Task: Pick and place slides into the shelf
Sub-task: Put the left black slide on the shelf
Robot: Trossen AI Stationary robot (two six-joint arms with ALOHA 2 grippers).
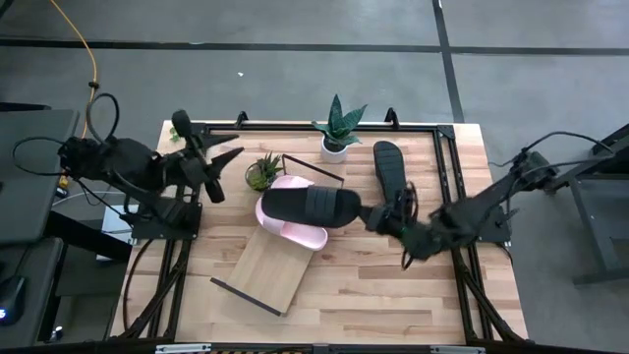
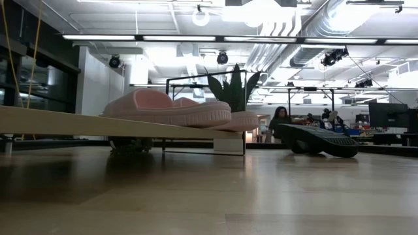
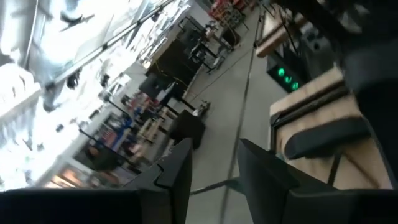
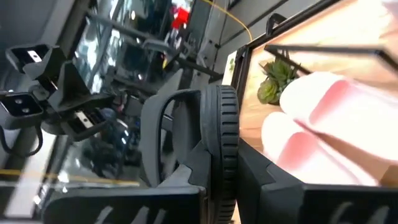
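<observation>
A black slide (image 1: 310,205) hangs over two pale pink slides (image 1: 295,234), with my right gripper (image 1: 366,213) shut on it. The pink slides lie sole-down on the shelf (image 1: 263,270), a light-wood board set slantwise on the table; the low view shows the pink slides (image 2: 166,108) on the sloping shelf (image 2: 59,121). Another black slide (image 1: 390,167) lies on the table toward the far right. My left gripper (image 1: 224,167) waits raised near the table's far left corner, open, with nothing between its fingers (image 3: 180,171). My right gripper pinches the black slide's end nearest the table's right edge (image 4: 221,146) between its two fingers, the sole edge-on between them. The fingers come about level from the table's right and lie along the slide. The slide hangs roughly level, clear of the pink slides below.
A spiky plant in a white pot (image 1: 337,136) and a small green succulent (image 1: 263,172) stand near the shelf's far end. A dark metal frame (image 1: 295,126) runs along the table's far edge. Bare tabletop (image 1: 393,295) lies toward the near edge.
</observation>
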